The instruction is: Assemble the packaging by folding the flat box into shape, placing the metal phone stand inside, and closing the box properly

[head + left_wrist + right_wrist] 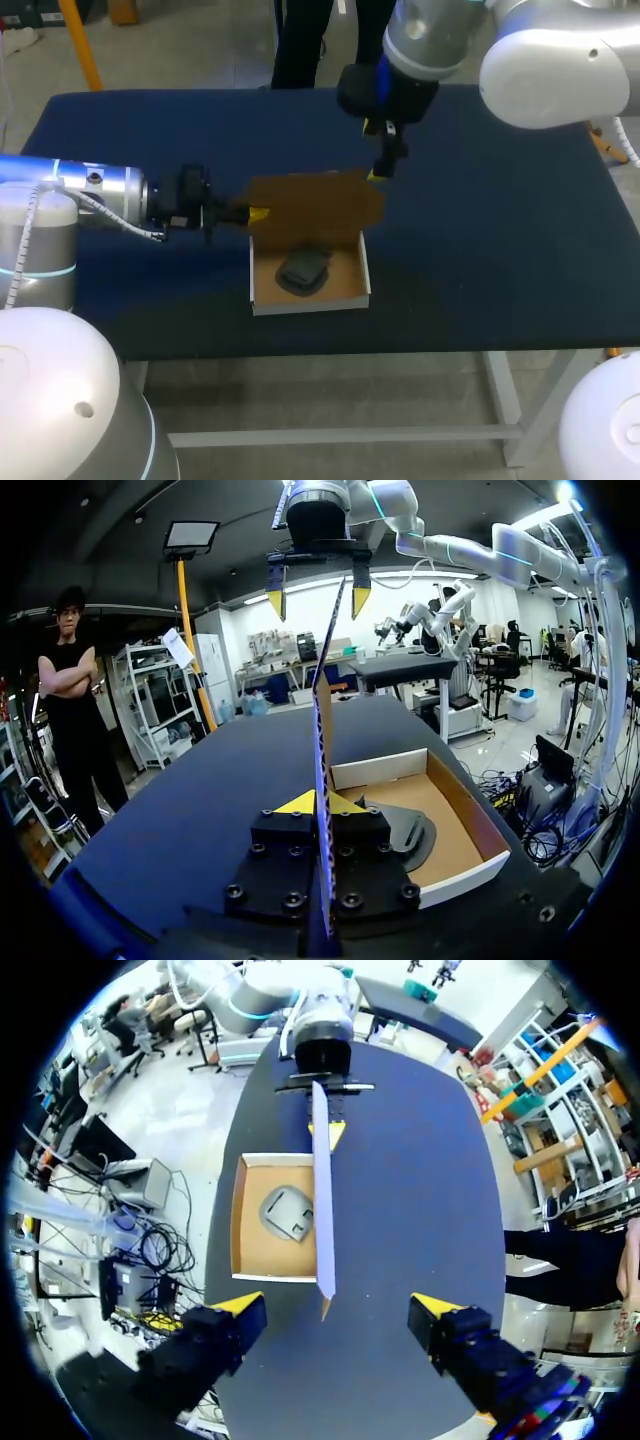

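Observation:
The cardboard box tray (262, 290) lies on the table with the dark metal phone stand (303, 270) inside it. Its brown lid (315, 205) stands upright along the tray's far side. My left gripper (255, 214) is shut on the lid's left edge; in the left wrist view the lid (322, 730) runs edge-on between the yellow tips of that gripper (320, 802). My right gripper (380, 170) hangs open over the lid's right end. From its wrist, the lid's top edge (322, 1210) lies between the spread fingers of the right gripper (338, 1308), untouched, with the stand (288, 1212) beside it.
The dark blue table (500, 220) stretches bare to the right of the box and in front of it. The tray's white wall (470, 870) stands beside my left gripper. My left arm (100, 195) lies low across the table's left part.

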Robot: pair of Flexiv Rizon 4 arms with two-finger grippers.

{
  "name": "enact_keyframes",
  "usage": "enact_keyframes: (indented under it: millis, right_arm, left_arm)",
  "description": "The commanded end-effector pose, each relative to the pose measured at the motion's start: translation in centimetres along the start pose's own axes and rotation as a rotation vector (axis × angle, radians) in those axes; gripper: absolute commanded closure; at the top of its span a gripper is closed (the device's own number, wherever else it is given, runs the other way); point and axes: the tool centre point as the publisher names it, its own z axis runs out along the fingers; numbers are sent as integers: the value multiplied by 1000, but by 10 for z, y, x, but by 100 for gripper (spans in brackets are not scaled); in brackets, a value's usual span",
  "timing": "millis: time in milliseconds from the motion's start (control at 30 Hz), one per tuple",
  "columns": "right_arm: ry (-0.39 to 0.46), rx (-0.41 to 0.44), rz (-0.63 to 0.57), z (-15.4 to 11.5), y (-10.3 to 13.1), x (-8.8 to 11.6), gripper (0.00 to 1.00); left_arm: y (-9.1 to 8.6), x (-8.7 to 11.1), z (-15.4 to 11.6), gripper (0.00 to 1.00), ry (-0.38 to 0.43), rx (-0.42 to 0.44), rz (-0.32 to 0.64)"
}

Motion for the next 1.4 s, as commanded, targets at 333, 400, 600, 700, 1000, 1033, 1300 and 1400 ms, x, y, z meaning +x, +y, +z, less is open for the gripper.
enact_keyframes:
  millis: [333, 400, 600, 700, 1000, 1033, 1300, 1400]
  right_arm:
    - [47, 43, -17, -8, 32, -29, 50]
    - [48, 48, -25, -5, 38, -33, 49]
    - [51, 66, -37, 10, 56, -47, 51]
    - [59, 75, -42, 18, 63, -52, 51]
    - [73, 84, -51, 33, 77, -58, 53]
    - [74, 86, -52, 35, 77, -58, 53]
    - [92, 91, -52, 45, 80, -58, 57]
    - [99, 94, -55, 48, 81, -56, 57]
  left_arm:
    - [1, -1, -1, 100, 2, 3, 1]
    - [1, -1, -1, 100, 2, 3, 1]
    - [1, -1, -1, 100, 2, 3, 1]
    - [1, -1, -1, 100, 2, 3, 1]
    - [1, -1, -1, 100, 2, 3, 1]
    - [1, -1, -1, 100, 2, 3, 1]
    - [1, -1, -1, 100, 2, 3, 1]
    - [1, -1, -1, 100, 2, 3, 1]
